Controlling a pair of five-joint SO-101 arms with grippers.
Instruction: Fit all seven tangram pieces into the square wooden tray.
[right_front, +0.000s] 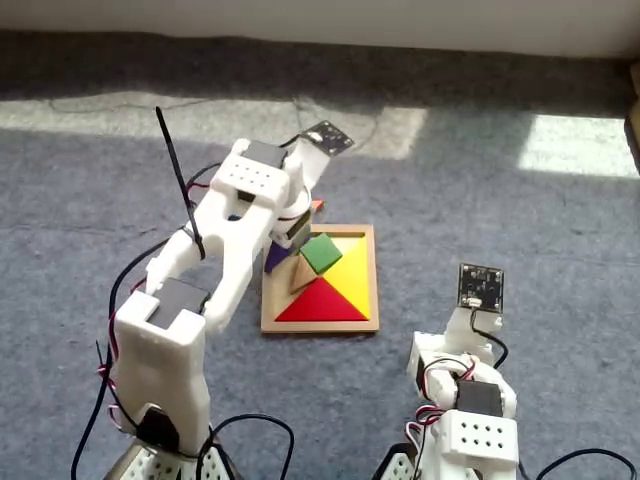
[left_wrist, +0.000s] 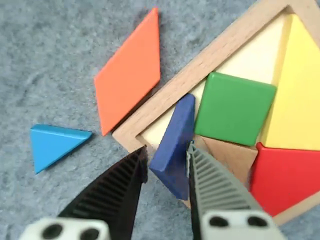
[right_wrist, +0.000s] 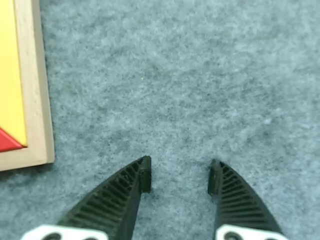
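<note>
White arms (right_front: 225, 250), black servos (right_front: 478, 398) and cables (right_front: 252, 419), ribbed black tool fingers (right_wrist: 115, 200).

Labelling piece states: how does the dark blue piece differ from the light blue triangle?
The dark blue piece is clamped in the left gripper; the light blue triangle lies free. The dark blue piece is tilted on edge over a corner of the wooden tray; the light blue triangle lies flat on the carpet outside it. Both are blue and not seated.

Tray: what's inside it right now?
Green square, yellow triangle, red triangle and a tan triangle lie inside. The left gripper holds a dark blue piece tilted over the corner, hiding the tray floor beneath.
</note>
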